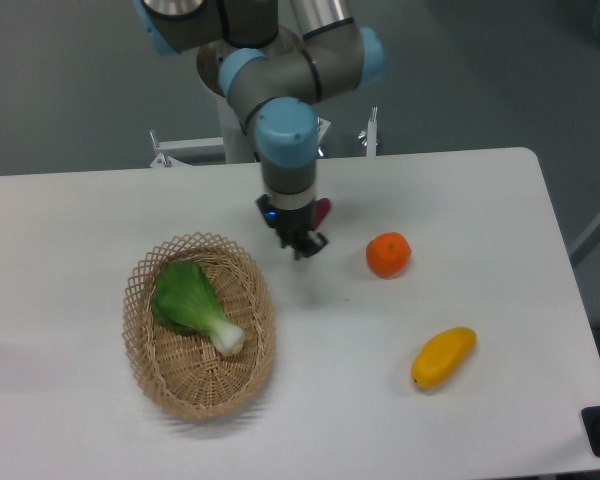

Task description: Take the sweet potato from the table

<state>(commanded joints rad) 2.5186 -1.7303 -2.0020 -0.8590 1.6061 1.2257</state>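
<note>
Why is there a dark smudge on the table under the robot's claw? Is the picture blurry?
In the fixed camera view, that smudge is a soft shadow cast by the gripper on the table; the light looks even, without glare, and the orange and mango look only slightly soft.

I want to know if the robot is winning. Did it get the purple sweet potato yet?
It looks that way. The claw is up off the table, and a bit of dark purple, the sweet potato, peeks out beside it, so the pick-up seems done. The arm hides most of it, so the grip itself can't be checked. The orange, mango and basket lie apart from the claw. Nothing obvious is left except holding on.
</note>
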